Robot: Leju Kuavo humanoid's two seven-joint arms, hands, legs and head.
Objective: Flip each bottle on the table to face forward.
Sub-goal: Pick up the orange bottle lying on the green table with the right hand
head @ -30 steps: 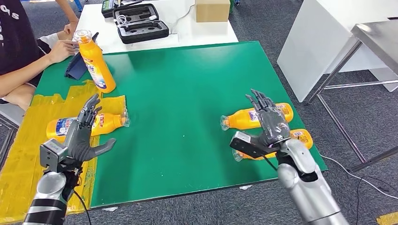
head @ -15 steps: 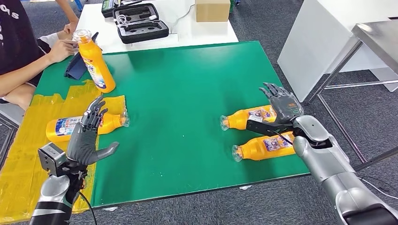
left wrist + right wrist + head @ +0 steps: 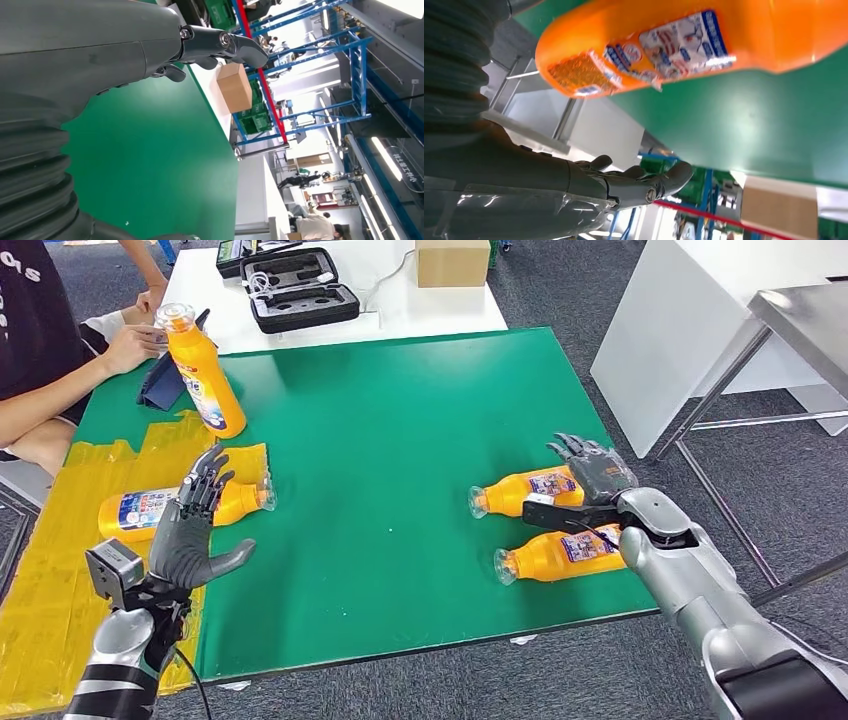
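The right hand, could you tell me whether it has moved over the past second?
Yes. The right hand has swung from above the near lying bottle outward and away, to the base end of the far lying bottle by the table's right edge.

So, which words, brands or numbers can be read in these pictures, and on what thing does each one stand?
Upright bottle: blue label, too blurred to read.
Left lying bottle: label print too small.
Far right bottle: label unreadable.
Near right bottle: label unreadable in both views.
Person's black shirt: white letters cut off, unreadable.
Cardboard box: no print visible.
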